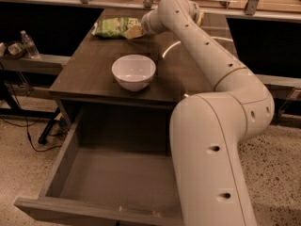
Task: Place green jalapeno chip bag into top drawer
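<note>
Item 1. My claw [135, 31]: at the far end of the bench [87, 76], low over the top, at the right-hand edge of the bag. How far it is open, and whether it has hold of anything, I cannot tell.

Item 2. Green jalapeno chip bag [112, 26]: lying flat on the far left part of the bench, its right end at my claw.

Item 3. Top drawer [113, 178]: pulled out below the near edge of the bench, well apart from the bag.

Item 4. White bowl [134, 72]: upright on the bench, near its front edge, between the bag and the drawer.

Item 5. My arm [211, 55]: stretched from the near right across the bench.

Item 6. Water bottle [29, 44]: upright on a side shelf, left.
</note>
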`<action>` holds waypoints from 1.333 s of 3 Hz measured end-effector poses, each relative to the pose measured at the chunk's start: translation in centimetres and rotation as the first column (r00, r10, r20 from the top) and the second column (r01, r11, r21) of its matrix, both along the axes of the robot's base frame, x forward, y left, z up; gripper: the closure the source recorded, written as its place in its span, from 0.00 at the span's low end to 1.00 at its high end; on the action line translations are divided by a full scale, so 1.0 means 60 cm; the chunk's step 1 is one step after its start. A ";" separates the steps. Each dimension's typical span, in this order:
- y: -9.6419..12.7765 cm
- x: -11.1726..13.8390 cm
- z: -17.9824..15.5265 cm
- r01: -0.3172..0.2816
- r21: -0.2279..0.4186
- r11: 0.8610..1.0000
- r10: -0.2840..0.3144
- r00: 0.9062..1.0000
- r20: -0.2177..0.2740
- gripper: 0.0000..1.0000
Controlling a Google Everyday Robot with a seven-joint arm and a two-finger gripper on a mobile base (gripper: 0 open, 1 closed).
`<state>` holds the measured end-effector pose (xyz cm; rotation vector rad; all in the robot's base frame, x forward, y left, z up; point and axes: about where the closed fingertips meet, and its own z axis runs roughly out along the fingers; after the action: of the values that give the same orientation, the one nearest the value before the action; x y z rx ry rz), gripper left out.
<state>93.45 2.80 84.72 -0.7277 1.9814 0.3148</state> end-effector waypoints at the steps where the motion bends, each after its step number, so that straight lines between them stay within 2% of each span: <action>1: 0.013 0.001 -0.003 -0.032 0.025 0.999 0.031 0.999 0.005 0.50; 2: 0.013 -0.005 0.005 -0.057 0.036 0.998 0.056 0.998 0.015 0.72; 3: 0.010 -0.032 0.041 -0.090 0.033 0.995 0.089 0.995 0.042 0.96; 4: 0.011 -0.088 0.137 -0.153 -0.028 0.988 0.155 0.979 0.129 1.00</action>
<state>88.18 3.47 92.96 -0.8938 1.8105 0.3335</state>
